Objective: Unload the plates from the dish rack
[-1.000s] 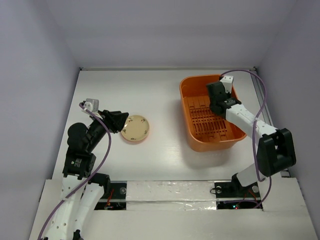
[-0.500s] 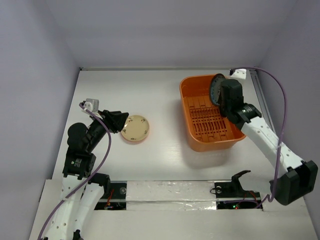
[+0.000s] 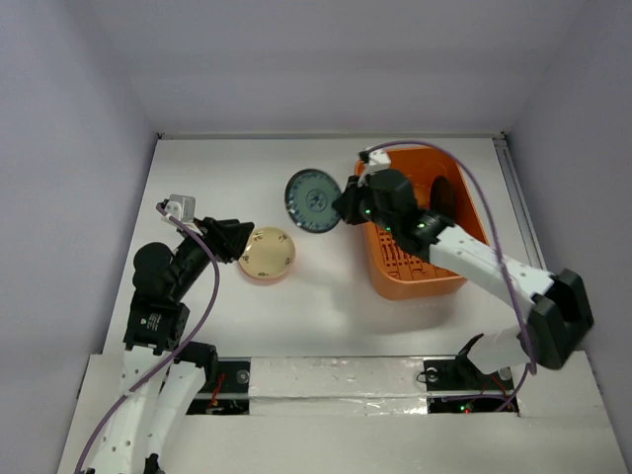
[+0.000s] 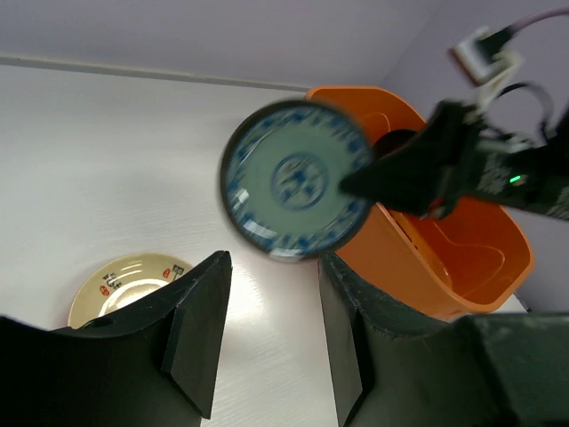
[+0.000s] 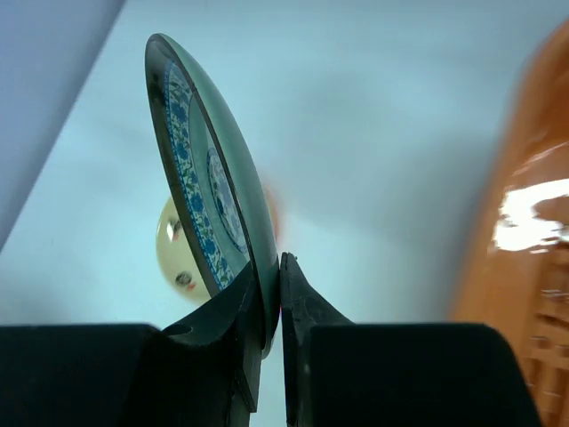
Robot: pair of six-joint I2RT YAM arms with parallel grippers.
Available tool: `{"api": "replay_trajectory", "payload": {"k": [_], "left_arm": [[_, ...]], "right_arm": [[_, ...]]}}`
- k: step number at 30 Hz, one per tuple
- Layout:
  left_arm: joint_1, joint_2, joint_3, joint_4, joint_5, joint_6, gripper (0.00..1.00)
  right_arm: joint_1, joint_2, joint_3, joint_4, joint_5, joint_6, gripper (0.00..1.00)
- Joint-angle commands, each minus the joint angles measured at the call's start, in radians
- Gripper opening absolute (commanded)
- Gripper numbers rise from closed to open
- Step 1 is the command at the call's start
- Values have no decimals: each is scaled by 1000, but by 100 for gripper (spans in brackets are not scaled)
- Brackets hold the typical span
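White desk (image 3: 197,178) now has the blue patterned plate (image 3: 311,200) hanging over it, since my right end effector (image 3: 346,204), clamped on its rim, has swung it out of the dish rack (image 3: 415,284) toward the cream plate (image 3: 268,254), so set-down looks next; left end effector (image 4: 267,338) waits open and empty.

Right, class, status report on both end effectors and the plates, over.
Right end effector shut on blue patterned plate, held outside dish rack. Left end effector open, empty, beside cream plate. No obstruction seen.

Blue-patterned plate (image 3: 311,200) tilted in air beside orange dish rack (image 3: 410,286); cream plate (image 3: 268,254) flat.
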Motion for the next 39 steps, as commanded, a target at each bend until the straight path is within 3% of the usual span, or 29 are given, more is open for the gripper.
{"api": "replay_trajectory", "payload": {"k": [1,8,18,27,39], "left_arm": [[7,-13,27,47,5,-1,41],[7,-16,30,42,8,1,41],[7,-16,31,42,11,-1,41],[7,-18,29,44,11,-1,41],[7,-19,29,45,10,-2,41]], "right_arm": [[55,124,82,137,-107,71,0],[99,354,178,163,-162,126,0],[129,519,250,144,-233,177,3],[138,536,232,195,-302,230,5],[147,600,273,112,-305,200,24]]}}
